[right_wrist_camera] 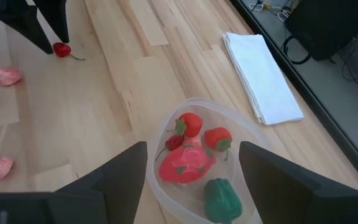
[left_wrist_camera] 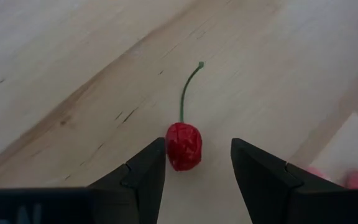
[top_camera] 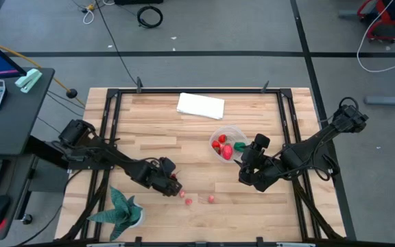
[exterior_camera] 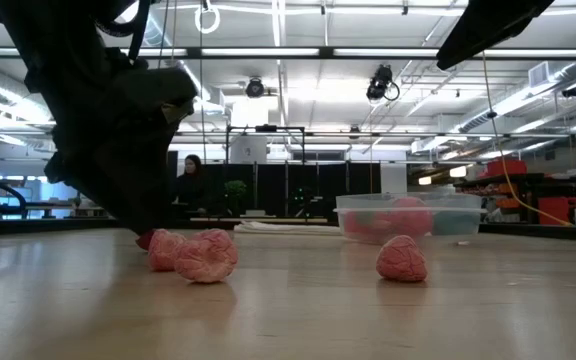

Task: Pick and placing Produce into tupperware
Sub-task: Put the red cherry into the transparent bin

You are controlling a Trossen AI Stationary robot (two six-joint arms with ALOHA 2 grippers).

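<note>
A red cherry (left_wrist_camera: 184, 146) with a green stem lies on the wood table, between the open fingers of my left gripper (left_wrist_camera: 197, 144), which is low over the table's near middle (top_camera: 172, 182). Three pink produce pieces (top_camera: 188, 201) lie on the table just near of it and show large in the low view (exterior_camera: 206, 255). The round clear tupperware (top_camera: 226, 144) stands at mid-table and holds several red pieces and a green one (right_wrist_camera: 221, 199). My right gripper (right_wrist_camera: 192, 146) hovers open just above its near-right side (top_camera: 247, 167). My left gripper comes at the cherry from above, slanting, with one finger on each side of the fruit. One finger (left_wrist_camera: 149, 165) stands right against the cherry's side (left_wrist_camera: 170, 149); whether it touches I cannot tell. The cherry rests on the table, its stem pointing away from the fingers.
A folded white cloth (top_camera: 201, 105) lies near the table's far edge. A spiky teal potted plant (top_camera: 122, 209) stands at the near left corner. Black frame rails (top_camera: 108, 123) run along the table's left and right sides. Bare wood lies between the cherry and the tub.
</note>
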